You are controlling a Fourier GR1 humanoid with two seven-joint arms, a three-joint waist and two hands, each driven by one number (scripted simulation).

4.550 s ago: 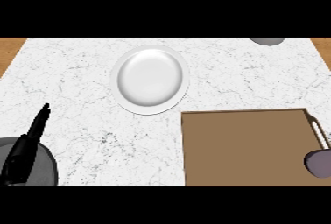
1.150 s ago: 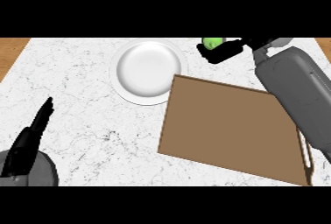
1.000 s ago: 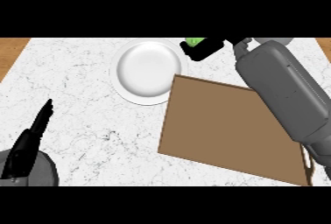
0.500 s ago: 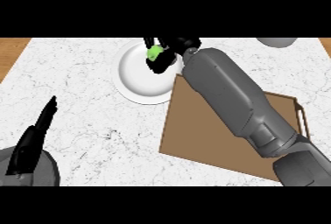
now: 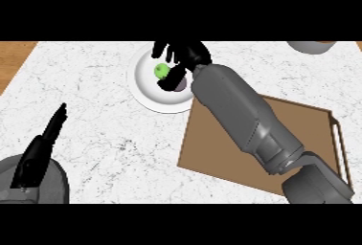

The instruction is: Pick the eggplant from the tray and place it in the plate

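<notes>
Eggplant: one, over the white plate, green end up.
Right hand: fingers open, releasing the eggplant.
Left hand: straight, at the lower left edge.
Tray: one, tilted, beside the plate.
Table: bare marble between plate and left hand.

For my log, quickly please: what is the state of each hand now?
Left hand: open, resting at lower left.
Right hand: over the plate, open, releasing the eggplant.
</notes>
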